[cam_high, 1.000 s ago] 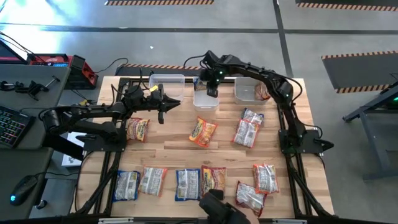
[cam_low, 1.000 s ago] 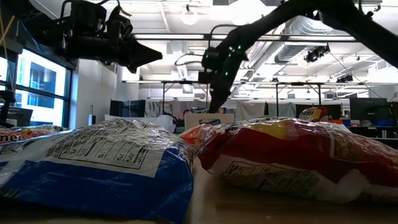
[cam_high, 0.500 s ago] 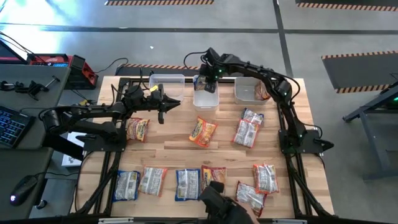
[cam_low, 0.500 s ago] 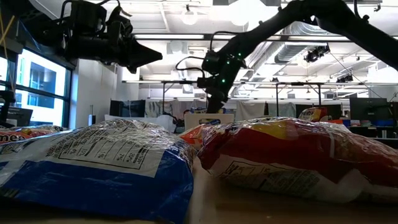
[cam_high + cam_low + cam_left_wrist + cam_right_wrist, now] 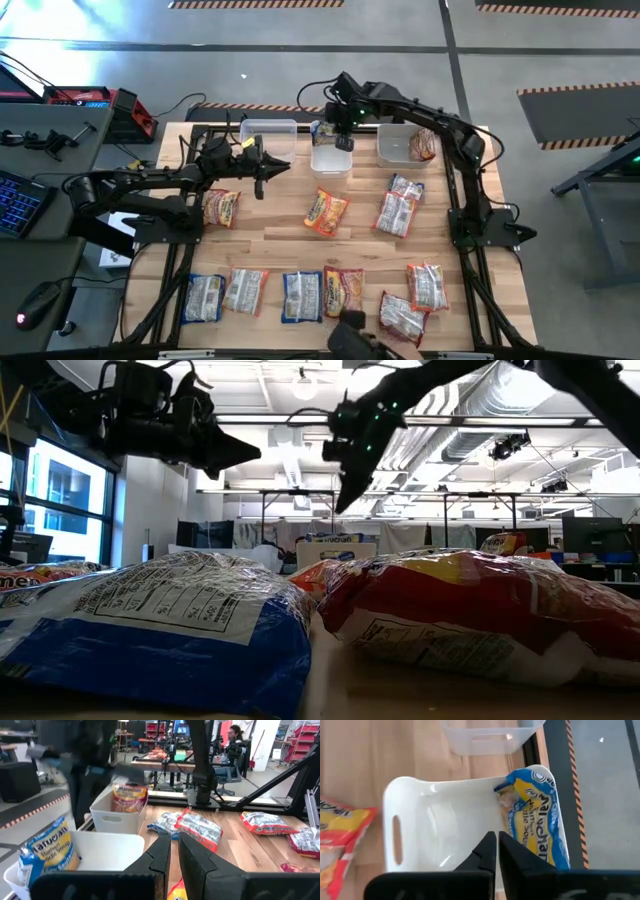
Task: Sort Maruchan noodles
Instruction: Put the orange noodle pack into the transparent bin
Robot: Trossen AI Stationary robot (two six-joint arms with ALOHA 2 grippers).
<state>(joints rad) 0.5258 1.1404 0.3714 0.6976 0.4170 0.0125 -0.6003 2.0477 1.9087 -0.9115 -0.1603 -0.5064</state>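
My right jaws (image 5: 343, 143) hung closed and empty over the middle bin (image 5: 330, 160) at the upper centre of the high view. The blue-and-yellow packet (image 5: 536, 815) leaned on that bin's far wall, half over the rim (its lower end was cut off behind my own fingers). My left jaws (image 5: 262, 168) were closed too, empty, level above the tabletop (image 5: 280, 235) at centre left, beside the left bin (image 5: 268, 133). The right bin (image 5: 398, 150) held an orange packet (image 5: 424, 144) against its right wall, in plain view. In the low view two packets filled the foreground and blocked nearly all the tabletop. A dark object at the bottom edge of the high view covered part of the front row of packets (image 5: 305, 295). Bare wood lay open between that row and the orange-red packet (image 5: 326, 211) at centre; the two red-and-white packets (image 5: 398, 206) sat right of it.
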